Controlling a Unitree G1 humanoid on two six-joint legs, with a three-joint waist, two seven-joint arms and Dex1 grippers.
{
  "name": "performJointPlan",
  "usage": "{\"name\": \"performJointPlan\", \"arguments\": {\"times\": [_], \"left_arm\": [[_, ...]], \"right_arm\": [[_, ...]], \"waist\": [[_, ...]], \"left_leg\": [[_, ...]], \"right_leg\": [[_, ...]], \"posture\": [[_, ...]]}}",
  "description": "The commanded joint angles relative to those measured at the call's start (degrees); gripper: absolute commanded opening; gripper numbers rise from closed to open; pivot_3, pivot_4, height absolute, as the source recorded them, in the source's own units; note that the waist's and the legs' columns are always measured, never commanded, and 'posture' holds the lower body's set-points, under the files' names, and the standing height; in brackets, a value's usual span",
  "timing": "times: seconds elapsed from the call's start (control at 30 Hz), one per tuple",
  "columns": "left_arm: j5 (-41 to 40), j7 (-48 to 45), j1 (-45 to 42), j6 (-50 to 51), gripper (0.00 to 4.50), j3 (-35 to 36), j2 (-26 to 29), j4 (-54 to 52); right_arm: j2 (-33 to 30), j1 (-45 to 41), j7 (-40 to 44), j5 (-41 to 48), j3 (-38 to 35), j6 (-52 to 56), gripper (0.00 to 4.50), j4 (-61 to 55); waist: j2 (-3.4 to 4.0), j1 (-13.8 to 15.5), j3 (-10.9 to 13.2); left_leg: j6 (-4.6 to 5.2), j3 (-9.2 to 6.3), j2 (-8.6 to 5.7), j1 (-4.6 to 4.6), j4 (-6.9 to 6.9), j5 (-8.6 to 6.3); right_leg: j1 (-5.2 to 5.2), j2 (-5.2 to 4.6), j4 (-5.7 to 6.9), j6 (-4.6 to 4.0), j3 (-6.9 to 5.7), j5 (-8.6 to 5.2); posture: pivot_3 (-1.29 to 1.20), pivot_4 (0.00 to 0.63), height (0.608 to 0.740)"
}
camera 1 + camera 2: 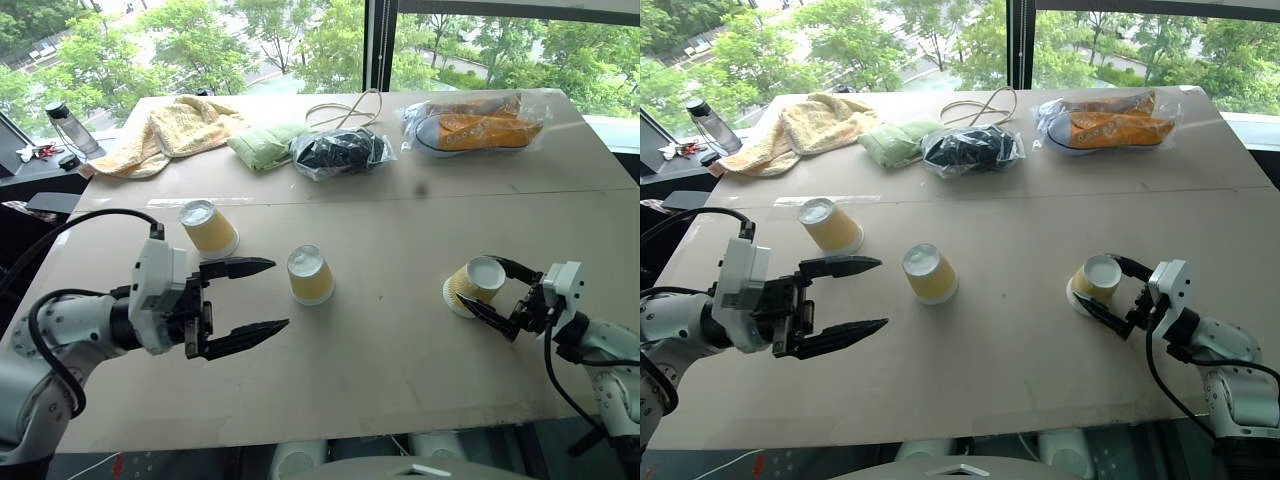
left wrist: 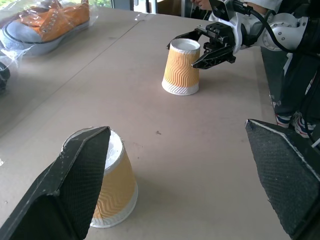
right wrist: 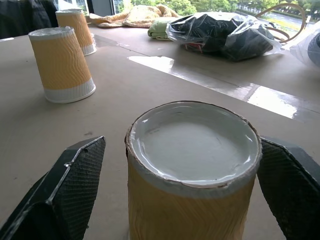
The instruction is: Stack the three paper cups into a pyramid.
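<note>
Three paper cups upside down, apart on the desk.
Right pincer straddles the right cup, fingers not touching; left pincer released, empty.

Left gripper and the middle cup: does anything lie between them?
No. In the left eye view, bare table separates the open left gripper from the middle cup.

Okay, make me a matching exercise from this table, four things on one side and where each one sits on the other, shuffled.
Things:
1. right-hand cup
2. middle cup
3. orange shoe in a bag
4. yellow towel

Places:
A. far left of the table
B. between the right gripper's open fingers
C. far right of the table
D. table centre, just ahead of the open left gripper

Pairs: 1-B, 2-D, 3-C, 4-A
</note>
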Motion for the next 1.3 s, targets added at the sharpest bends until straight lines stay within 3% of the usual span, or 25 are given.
{"name": "performJointPlan", "arguments": {"times": [0.03,0.13,0.37,0.8,1.1,1.3], "left_arm": [[-1.81,-0.67,-0.56,0.43,4.5,2.26,-0.24,-1.71],[-1.99,-1.03,-1.01,0.76,4.5,2.2,-0.35,-1.4],[-1.72,-1.79,-1.85,1.16,4.5,2.32,-0.78,-0.58],[-0.4,-3.67,-2.0,1.17,4.5,5.95,-0.71,2.39],[0.1,-4.42,1.85,0.97,4.5,9.83,-1.58,3.48],[0.63,-5.27,1.83,0.59,4.5,10.28,-1.77,4.39]], "right_arm": [[0.03,-0.23,0.01,1.55,-1.72,-0.09,3.29,-1.81],[0.03,-0.45,-0.08,1.46,-1.73,-0.26,2.23,-1.63],[0.93,-2.81,-1.5,0.53,-0.35,-0.18,2.23,-2.19],[11.42,-25.98,-6.95,-8.16,16.15,8.6,2.23,4.37],[16.89,-35.66,-8.08,-14.27,24.35,13.57,2.23,9.85],[20.32,-39.7,-10.54,-18.49,25.96,12.88,2.23,15.11]], "waist": [[0.0,0.01,0.0],[0.0,0.01,0.0],[-0.01,-0.08,0.01],[-0.2,-0.17,0.18],[-0.21,-0.26,0.19],[-0.21,-0.37,0.19]], "left_leg": [[0.0,0.0,0.0,0.0,0.0,0.0],[0.0,0.0,0.0,0.0,0.01,0.0],[0.0,0.02,0.0,0.01,0.01,0.0],[-0.03,0.06,0.05,-0.08,0.02,0.02],[-0.03,0.08,0.06,-0.2,0.02,0.02],[-0.04,0.09,0.05,-0.18,0.02,0.02]], "right_leg": [[0.0,0.0,0.0,0.0,0.0,0.0],[0.0,0.0,0.01,0.0,0.01,0.0],[0.0,0.04,0.02,0.0,-0.01,0.0],[-0.26,0.14,0.2,0.0,0.01,0.0],[-0.45,0.07,0.27,0.0,-0.02,0.0],[-0.46,0.06,0.34,0.0,-0.02,0.01]], "posture": [[0.0,0.15,0.74],[0.0,0.15,0.74],[0.0,0.15,0.74],[0.0,0.15,0.74],[0.0,0.15,0.74],[0.0,0.15,0.74]]}}
